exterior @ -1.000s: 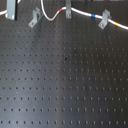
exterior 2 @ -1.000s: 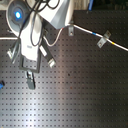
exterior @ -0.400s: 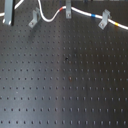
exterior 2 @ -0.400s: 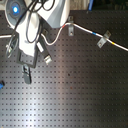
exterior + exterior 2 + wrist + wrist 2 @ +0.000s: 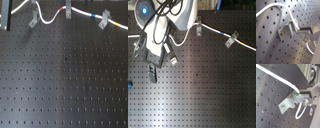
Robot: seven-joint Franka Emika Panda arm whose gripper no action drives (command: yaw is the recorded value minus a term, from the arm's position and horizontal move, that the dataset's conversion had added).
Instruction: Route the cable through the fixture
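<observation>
While gripper pinches cable, fixture sits just beside on breadboard

Light falls evenly from above, soft, with no hard shadows. In both exterior views the pictures are coarse and slightly blurred; the black board shows a pale sheen, brightest across its middle in the second exterior view. The cable nearly blows out to white. Both wrist views are soft, the fixture fuzzy-edged, the metal greyly glaring.
</observation>
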